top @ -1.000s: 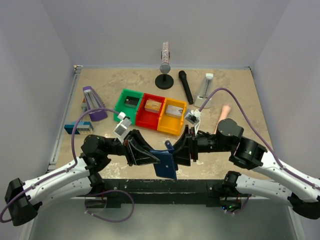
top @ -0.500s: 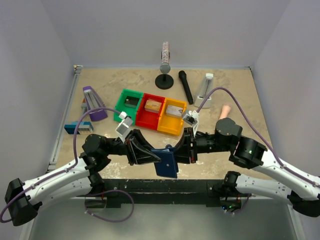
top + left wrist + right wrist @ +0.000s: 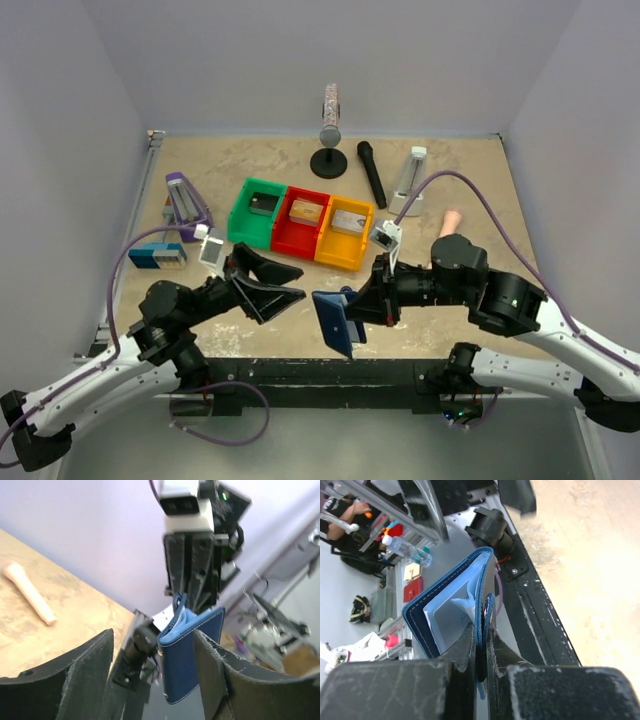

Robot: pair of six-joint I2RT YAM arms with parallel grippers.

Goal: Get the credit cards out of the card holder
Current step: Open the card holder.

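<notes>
While my right gripper (image 3: 352,306) is clamped on the card holder (image 3: 335,320), my left gripper (image 3: 292,282) is spread wide, just left of it and not touching. Card holder is off the table (image 3: 480,190), hanging over the near edge between the two arms, pinched at its upper edge and tilted. Right wrist view: both fingers (image 3: 465,647) pressed tight on one navy flap, and the fold gapes a little, so pale blue lining and a slot show. Can't tell from any view whether credit cards sit in it. Left wrist view: card holder (image 3: 192,655) hangs between my spread fingers (image 3: 85,665), clear of both, with the right gripper (image 3: 187,600) coming down onto it from above.

Further out, mid-table: a row of three bins touching side by side, green (image 3: 245,215), red (image 3: 290,235), yellow (image 3: 335,250), each with a small box inside. Left of them sit a blue-and-white gadget (image 3: 157,256) and a purple object (image 3: 187,208). Right of them lies a pink stick (image 3: 451,225). Far end: black microphone (image 3: 372,172) lying flat, a round-based stand (image 3: 329,160) upright, and a white and clear upright piece (image 3: 413,172).
</notes>
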